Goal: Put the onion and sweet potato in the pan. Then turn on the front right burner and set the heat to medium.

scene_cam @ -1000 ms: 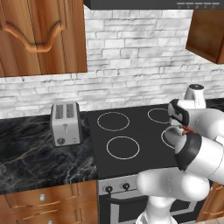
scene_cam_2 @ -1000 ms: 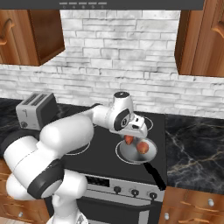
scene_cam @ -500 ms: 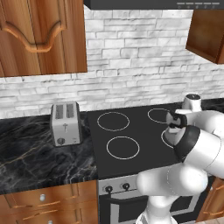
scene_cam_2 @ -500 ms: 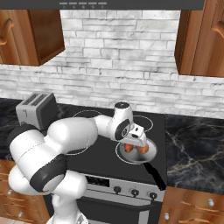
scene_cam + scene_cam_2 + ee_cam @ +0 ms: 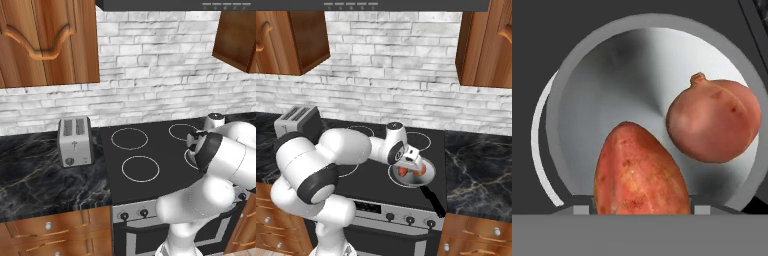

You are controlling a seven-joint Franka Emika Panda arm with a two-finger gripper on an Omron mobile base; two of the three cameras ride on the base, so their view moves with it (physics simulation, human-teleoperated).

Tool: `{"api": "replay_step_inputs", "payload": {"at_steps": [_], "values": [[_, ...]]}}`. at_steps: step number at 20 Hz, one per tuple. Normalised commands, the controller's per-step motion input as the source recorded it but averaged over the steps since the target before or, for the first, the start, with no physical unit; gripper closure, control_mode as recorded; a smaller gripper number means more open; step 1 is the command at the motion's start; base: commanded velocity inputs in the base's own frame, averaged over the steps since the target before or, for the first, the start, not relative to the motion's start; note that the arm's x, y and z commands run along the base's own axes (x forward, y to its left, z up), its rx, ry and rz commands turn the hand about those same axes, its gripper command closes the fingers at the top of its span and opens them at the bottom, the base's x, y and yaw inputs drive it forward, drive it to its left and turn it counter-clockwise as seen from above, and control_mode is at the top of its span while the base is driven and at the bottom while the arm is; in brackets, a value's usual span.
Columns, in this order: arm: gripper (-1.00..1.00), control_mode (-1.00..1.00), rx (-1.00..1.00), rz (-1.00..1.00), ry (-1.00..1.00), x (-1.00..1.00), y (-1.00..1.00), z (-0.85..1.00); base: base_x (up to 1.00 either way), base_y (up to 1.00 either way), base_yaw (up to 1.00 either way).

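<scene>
The pan (image 5: 602,95) sits on the front right burner (image 5: 539,135), whose white ring peeks out along the pan's rim in the hand view. Its black handle (image 5: 432,199) points toward the near edge of the stove. Inside the pan lies the onion (image 5: 714,122), round and pinkish, resting on the pan floor. The sweet potato (image 5: 639,175) is right beside it, close but whether touching is unclear. The sweet potato runs between the two finger tips at the bottom of the hand view. The gripper (image 5: 415,162) hangs low over the pan, jaws partly apart and set either side of the sweet potato; it appears to hold the potato, though actual contact is hard to confirm. In the left base view the hand is mostly hidden behind the arm's own elbow. The cooktop (image 5: 150,150) is black glass with white burner rings. The toaster (image 5: 75,141) stands on the dark marble counter (image 5: 45,180), left of the stove, well apart from the pan. The stove knobs (image 5: 408,219) line the front panel below.
</scene>
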Motion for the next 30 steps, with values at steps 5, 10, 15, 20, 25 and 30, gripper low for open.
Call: {"api": "replay_step_inputs", "payload": {"at_steps": [5,10,15,20,25,30], "values": [[1.0,-1.0,0.0,0.0,0.0,0.19,-0.19,-0.01,0.0,0.0,0.0],[1.0,-1.0,0.0,0.0,0.0,0.02,-0.04,-0.04,0.0,0.0,0.0],[-1.0,-1.0,0.0,0.0,0.0,0.0,0.0,0.0,0.0,0.0,0.0],[-1.0,-1.0,0.0,0.0,0.0,0.0,0.0,0.0,0.0,0.0,0.0],[-1.0,-1.0,0.0,0.0,0.0,0.0,0.0,0.0,0.0,0.0,0.0],[-1.0,-1.0,0.0,0.0,-0.05,-0.24,0.0,0.34,0.0,0.0,0.0]]}}
